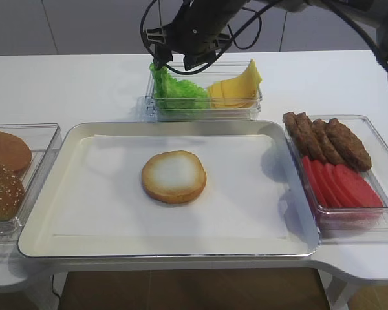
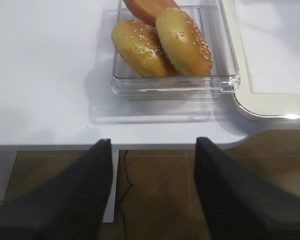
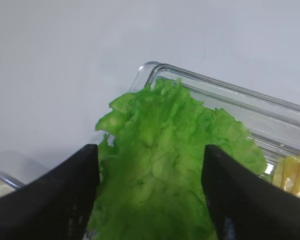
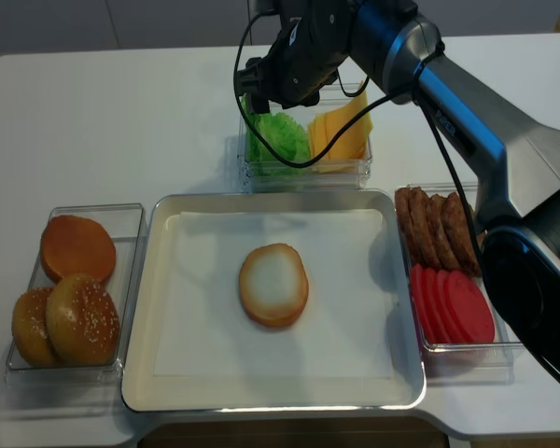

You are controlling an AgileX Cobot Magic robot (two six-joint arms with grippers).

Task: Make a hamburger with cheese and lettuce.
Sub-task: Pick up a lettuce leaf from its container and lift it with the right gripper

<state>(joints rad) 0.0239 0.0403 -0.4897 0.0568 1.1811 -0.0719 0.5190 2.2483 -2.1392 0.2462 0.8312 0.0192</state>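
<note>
My right gripper [image 3: 149, 192] hangs spread wide over the lettuce [image 3: 170, 165] in its clear box [image 1: 204, 106]; my left gripper [image 2: 152, 192] gapes wide beside the bench [image 2: 45, 70].

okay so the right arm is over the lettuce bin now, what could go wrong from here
1. The lettuce sits as a bunched heap between the open right gripper fingers, so closing may lift several leaves instead of one.
2. The cheese shares the same bin, right beside the lettuce; a sideways drift could nudge or snag a slice.
3. A floppy leaf might slip off on the way to the bun half on the tray.
</note>
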